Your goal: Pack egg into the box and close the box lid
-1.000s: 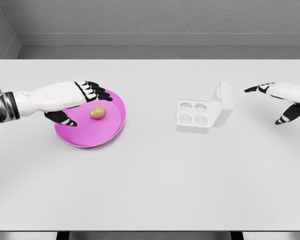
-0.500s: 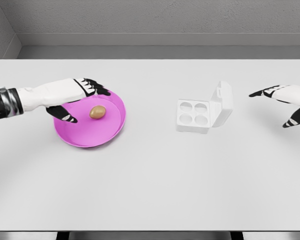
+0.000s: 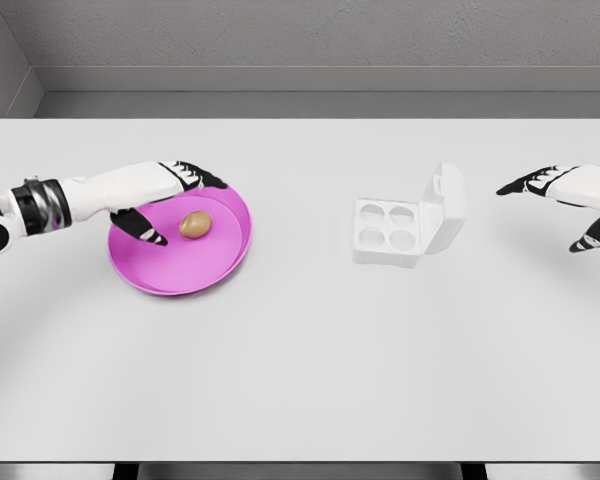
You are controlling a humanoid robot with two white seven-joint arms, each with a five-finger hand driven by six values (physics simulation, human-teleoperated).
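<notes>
Left of centre in the frame, a brown egg [image 3: 195,224] lying on a pink plate [image 3: 195,272], slightly up and right of the plate's middle. Just left of the egg, the left hand [image 3: 158,193], reaching in from the left edge over the plate's upper-left rim. Fingers [image 3: 202,177] stretched above and behind the egg, thumb [image 3: 143,229] pointing down toward the plate on the egg's left, so the egg sits in the gap between thumb and fingers but apart from both. Hand loose and spread, gripping nothing. White forearm running back to a dark and silver wrist band near the left edge, roughly level with the table.

Right of centre, a white box [image 3: 388,230] with four round cups, all showing bare white. Lid [image 3: 446,205] hinged on the box's right side, standing up and leaning away to the right. Well apart from the plate.

At the far right edge, the right hand [image 3: 570,195], partly cut off by the frame, held above the table and well clear of the box. Fingers extended toward the left, thumb hanging lower; relaxed, holding nothing.

Underneath everything, a broad pale grey table [image 3: 300,380] filling most of the frame. Behind it, along the top, a grey textured wall [image 3: 310,35] with a narrow ledge at its foot.
</notes>
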